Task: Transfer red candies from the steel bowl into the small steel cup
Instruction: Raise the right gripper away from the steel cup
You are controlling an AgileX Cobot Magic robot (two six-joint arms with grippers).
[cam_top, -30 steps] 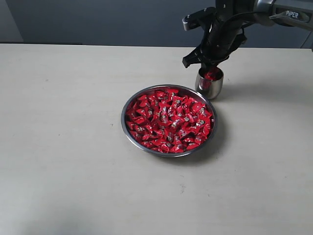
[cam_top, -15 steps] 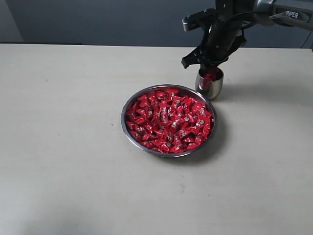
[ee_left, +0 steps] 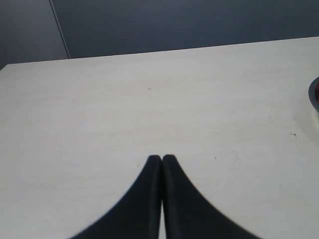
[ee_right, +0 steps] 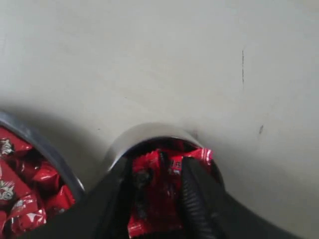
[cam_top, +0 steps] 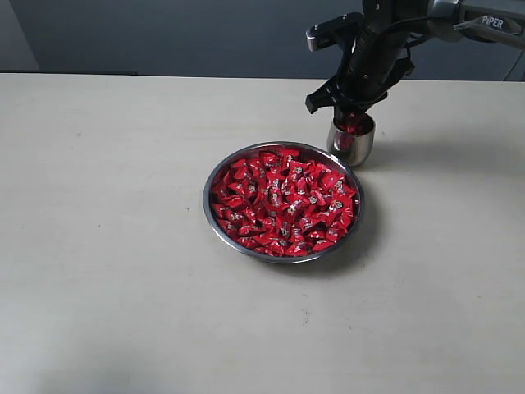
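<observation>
Exterior view: the bowl [cam_top: 208, 201] sits mid-tabletop [cam_top: 107, 246], heaped across with red candies [cam_top: 283, 201]. The cup [cam_top: 354, 146] stands upright just behind it towards the right, almost touching the rim, with red showing at its mouth. The right end effector [cam_top: 349, 113] hangs straight over the cup, its tips down at the opening. The left arm is out of this picture.

Left wrist view: the left end effector [ee_left: 161, 160] is pinched tight, both tips touching and nothing between them. It hovers over bare tabletop, and a sliver of the bowl's rim shows at the picture's edge.

Right wrist view: the two dark fingers [ee_right: 199, 204] stand a fair gap apart, reaching into the cup's mouth. Crinkled red wrappers fill the space between them and lie inside the cup. Whether the fingers press on a candy or merely flank it, I cannot tell. Part of the bowl, with more candies, lies just beside the cup.
</observation>
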